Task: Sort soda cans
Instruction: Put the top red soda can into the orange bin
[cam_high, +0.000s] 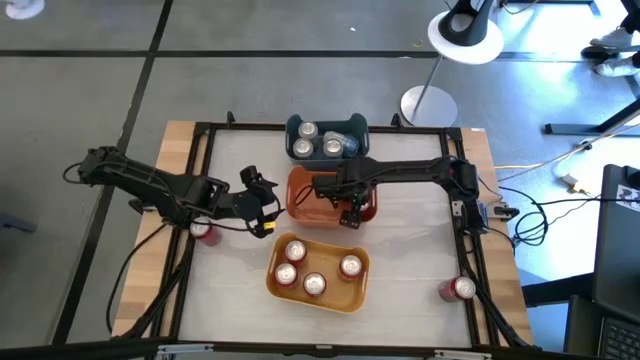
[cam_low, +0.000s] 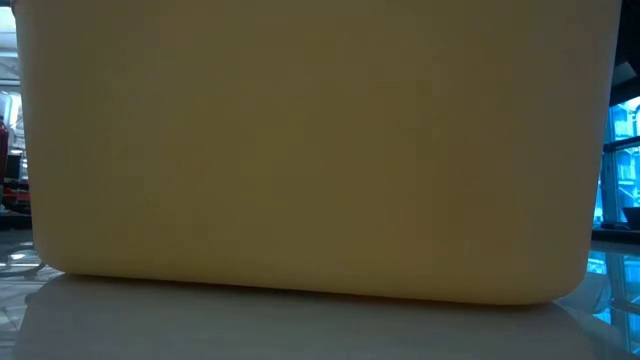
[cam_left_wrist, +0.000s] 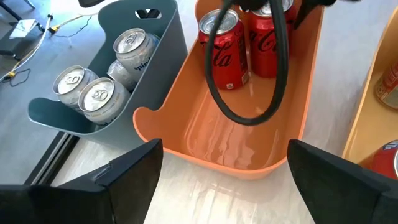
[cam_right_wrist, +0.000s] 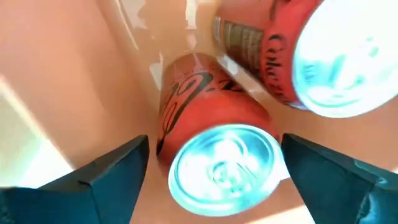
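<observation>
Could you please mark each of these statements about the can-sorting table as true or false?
1. The dark blue-grey plastic bin holds red cans. False: it holds silver-bodied soda cans.
2. The right pincer hangs over the orange plastic bin, open, above an upright red soda can. True.
3. The yellow plastic bin is empty. False: four silver-topped cans stand in it.
4. A lone red can sits on the table near its front right corner. True.
5. The left pincer grips a can. False: it is open and empty, facing the orange bin.
6. Another red can sits beside the left arm. True.
</observation>
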